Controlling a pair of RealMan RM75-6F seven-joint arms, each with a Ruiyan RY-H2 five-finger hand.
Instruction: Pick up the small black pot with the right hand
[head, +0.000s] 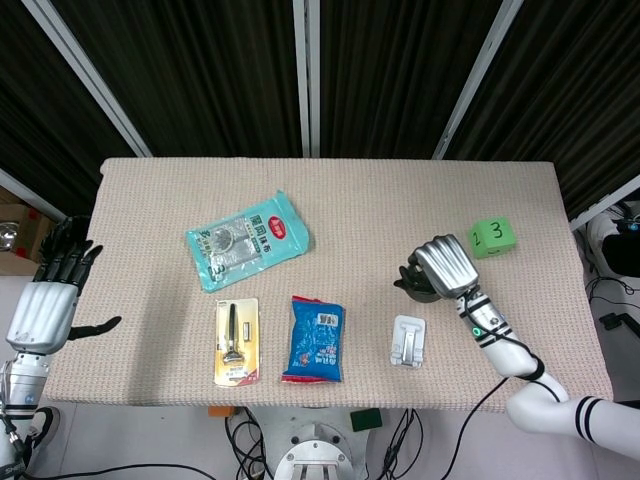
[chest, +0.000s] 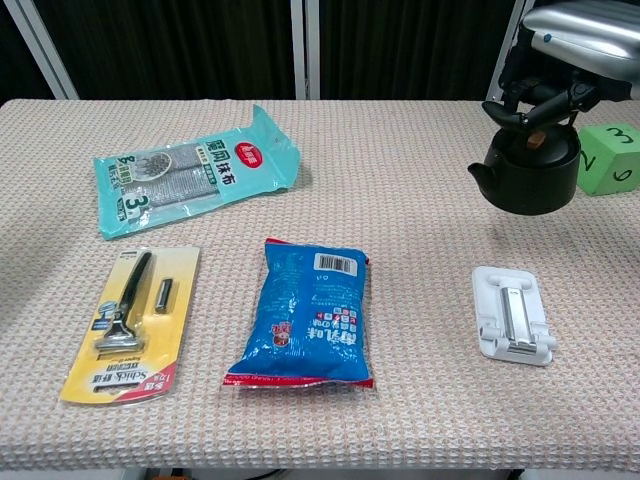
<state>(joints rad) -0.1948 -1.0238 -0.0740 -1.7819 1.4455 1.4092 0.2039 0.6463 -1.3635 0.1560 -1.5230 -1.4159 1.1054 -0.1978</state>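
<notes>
Head view: the right hand covers the small black pot from above near the table's right side, between the green cube and the white stand, with the pot's dark spout end projecting toward the left; the left hand hangs off the table's left edge, fingers spread and holding nothing. Chest view: the right hand grips the pot at its top, its dark fingers curled at the handle, and the pot hangs upright, clear of the cloth, spout pointing left, its longest axis running left to right.
</notes>
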